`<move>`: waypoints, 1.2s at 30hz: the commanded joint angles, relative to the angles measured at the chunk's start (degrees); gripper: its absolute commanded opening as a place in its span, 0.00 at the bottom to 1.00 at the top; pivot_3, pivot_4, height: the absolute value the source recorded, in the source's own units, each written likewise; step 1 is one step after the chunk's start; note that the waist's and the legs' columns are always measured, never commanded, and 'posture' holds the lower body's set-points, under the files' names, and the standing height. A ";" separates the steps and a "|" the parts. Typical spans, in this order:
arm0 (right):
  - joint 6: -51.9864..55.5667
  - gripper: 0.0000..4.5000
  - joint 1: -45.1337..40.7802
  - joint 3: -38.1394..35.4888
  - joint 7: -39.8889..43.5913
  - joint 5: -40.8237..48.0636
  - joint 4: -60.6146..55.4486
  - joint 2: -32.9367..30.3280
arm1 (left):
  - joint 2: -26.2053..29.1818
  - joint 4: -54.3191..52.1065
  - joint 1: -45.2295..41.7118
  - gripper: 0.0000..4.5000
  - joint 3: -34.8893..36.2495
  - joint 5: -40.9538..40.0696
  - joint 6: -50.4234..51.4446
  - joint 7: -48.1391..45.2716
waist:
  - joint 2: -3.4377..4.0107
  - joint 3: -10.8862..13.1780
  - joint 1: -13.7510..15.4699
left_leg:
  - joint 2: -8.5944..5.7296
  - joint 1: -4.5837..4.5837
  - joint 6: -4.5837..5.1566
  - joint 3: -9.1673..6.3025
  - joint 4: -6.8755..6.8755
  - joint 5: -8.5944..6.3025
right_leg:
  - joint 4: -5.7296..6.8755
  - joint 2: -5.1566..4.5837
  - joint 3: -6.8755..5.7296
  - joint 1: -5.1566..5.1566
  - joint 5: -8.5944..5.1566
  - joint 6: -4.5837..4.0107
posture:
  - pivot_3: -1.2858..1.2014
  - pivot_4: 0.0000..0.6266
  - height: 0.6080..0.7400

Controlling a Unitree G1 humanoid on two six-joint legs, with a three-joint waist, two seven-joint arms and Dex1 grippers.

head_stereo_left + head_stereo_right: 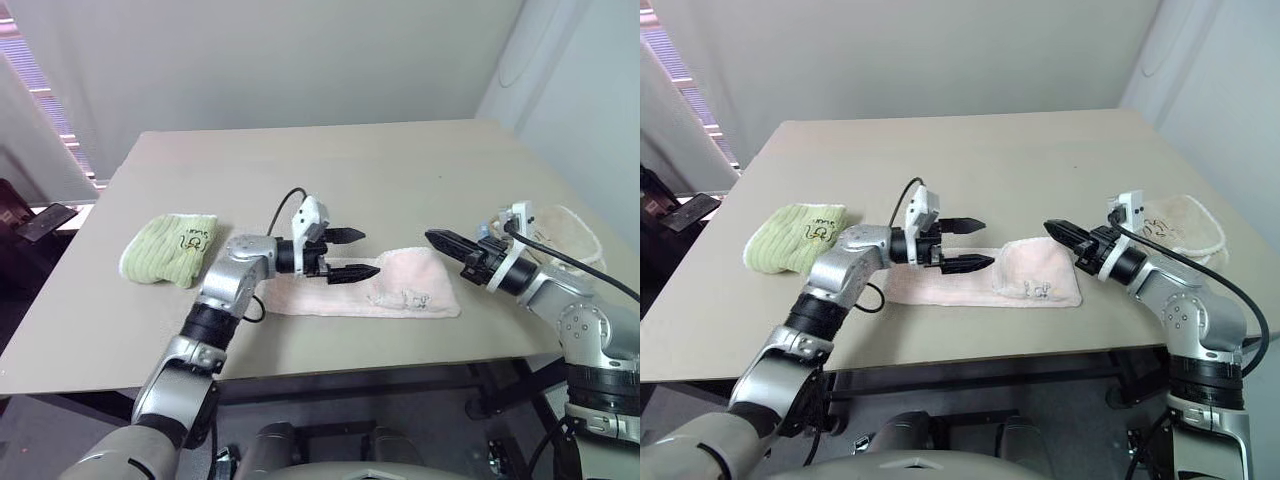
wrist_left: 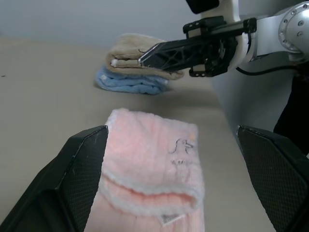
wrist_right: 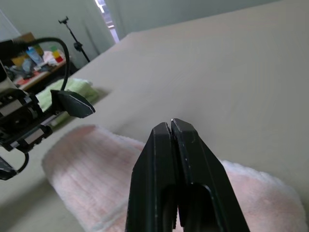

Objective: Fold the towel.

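The towel [image 1: 370,287] lies near the front edge of the surface [image 1: 330,170], roughly midway along it, as a long pale pink strip running parallel to that edge. Its right end is already doubled over on itself, with the small dark embroidered mark facing up on the folded layer; the left part still lies flat, two layers thick.

The left hand [image 1: 352,254] is held level just above the flat left part of the towel, its two black fingers spread wide with nothing between them. The right hand [image 1: 446,243] is held off the right end of the towel, its fingers pressed together on nothing and apart from the cloth.

The step in hand is judged to be a further fold along the length. To do it well, the free left end should be taken at its very edge, with both layers of trim caught between the fingers, so that the cloth is lifted as one sheet and not bunched. The end should be carried low over the strip and laid so that its edges line up with the doubled part. The folded right end may need to be steadied by the closed right hand, since soft terry is likely to drag and slide.

A folded green towel [image 1: 168,249] lies well apart towards the left edge, and beige and blue folded cloths [image 2: 137,67] lie towards the right edge; these should be left undisturbed.
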 commanded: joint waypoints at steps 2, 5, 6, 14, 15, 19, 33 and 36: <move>-2.23 0.01 -0.33 0.81 -0.46 -1.33 2.10 0.73 | -5.70 11.10 -5.59 1.00 -2.00 5.14 -7.83 2.42 | 0.01 0.00 0.07 | 0.00 -0.09 0.16 -0.04 0.32 -0.12 | 0.00 -0.01 -0.04 0.06 0.01 0.02 | 0.52 0.00 0.92; -2.62 0.01 0.35 0.96 -0.23 -1.43 3.00 1.11 | -9.07 17.16 -7.87 1.00 -1.50 6.18 -9.20 3.25 | 0.00 0.00 -0.05 | -0.02 -0.16 0.40 0.01 0.57 -0.28 | -0.02 -0.07 -0.02 0.09 0.04 0.05 | 0.52 0.00 0.92; -2.41 0.00 0.33 0.87 -0.69 -1.69 3.26 1.06 | -9.92 18.73 -8.37 0.96 -1.19 6.07 -9.51 2.94 | 0.00 0.00 -0.05 | -0.02 -0.18 0.43 0.03 0.59 -0.31 | -0.03 -0.09 -0.02 0.10 0.04 0.06 | 0.52 0.00 0.92; -1.28 0.00 0.47 0.85 -2.21 -3.05 3.63 -0.63 | -10.69 21.25 -9.26 0.47 -0.31 7.00 -9.76 2.35 | 0.02 0.00 -0.04 | 0.00 -0.19 0.44 0.02 0.53 -0.32 | -0.03 -0.09 -0.02 0.04 0.12 0.21 | 0.52 0.00 0.92; -1.59 0.00 0.79 1.27 -1.92 -3.42 3.52 -0.79 | -10.55 21.19 -9.33 0.47 0.13 6.72 -9.47 2.45 | 0.02 0.00 -0.04 | -0.01 -0.19 0.44 0.02 0.54 -0.32 | -0.03 -0.09 -0.02 0.04 0.12 0.21 | 0.52 0.00 0.92; -2.06 0.00 0.37 1.07 -2.17 -3.86 3.97 -0.36 | -9.72 20.97 -8.62 0.27 0.60 6.62 -9.98 0.62 | 0.02 0.00 -0.04 | -0.01 -0.19 0.44 0.03 0.56 -0.32 | -0.04 -0.10 -0.02 0.07 0.12 0.21 | 0.52 0.00 0.92; -5.24 0.00 -0.52 6.42 -4.17 -10.34 12.63 2.79 | -13.10 29.71 -7.64 0.01 -3.71 14.38 -11.56 5.55 | 0.02 0.00 -0.04 | -0.01 -0.18 0.44 0.03 0.55 -0.32 | -0.05 -0.10 -0.02 0.06 0.13 0.23 | 0.52 0.00 0.92; -5.99 0.00 -0.45 8.26 -5.27 -12.49 14.96 3.88 | -13.93 33.74 -6.27 0.01 -5.79 18.15 -13.84 8.29 | 0.03 0.00 -0.05 | -0.01 -0.18 0.44 0.03 0.55 -0.32 | -0.05 -0.10 -0.02 0.06 0.14 0.23 | 0.52 0.00 0.92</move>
